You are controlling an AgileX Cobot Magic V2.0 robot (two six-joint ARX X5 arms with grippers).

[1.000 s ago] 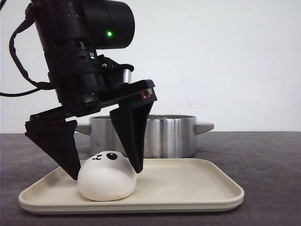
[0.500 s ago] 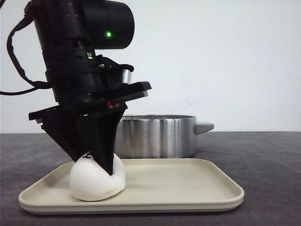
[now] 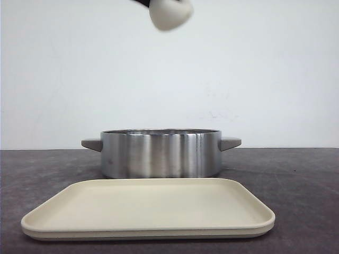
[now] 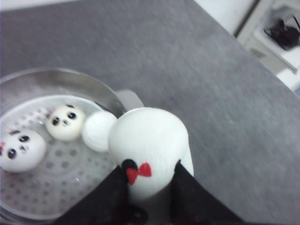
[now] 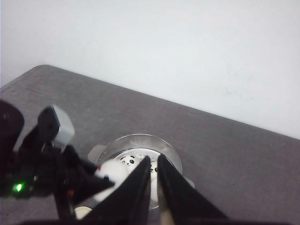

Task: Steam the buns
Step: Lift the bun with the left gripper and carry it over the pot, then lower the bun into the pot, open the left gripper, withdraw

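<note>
My left gripper (image 4: 151, 166) is shut on a white bun (image 4: 150, 136) with a black ear and a red bow showing. In the front view that bun (image 3: 170, 14) hangs at the top edge, high above the steel pot (image 3: 161, 153), and the gripper itself is almost wholly out of frame. Three more buns lie on the pot's perforated steamer plate: two panda faces (image 4: 21, 149) (image 4: 65, 123) and one turned away (image 4: 98, 131). My right gripper (image 5: 154, 161) hovers high up, short of the pot (image 5: 164, 149), fingers close together with nothing between them.
A cream tray (image 3: 148, 209) lies in front of the pot on the dark grey table (image 3: 302, 174). The pot has a handle on each side (image 3: 230, 143). The left arm (image 5: 42, 164) is in the right wrist view.
The left gripper closed on the bun on the tray and lifted it up out of most of the front view. The tray no longer bears a bun.
</note>
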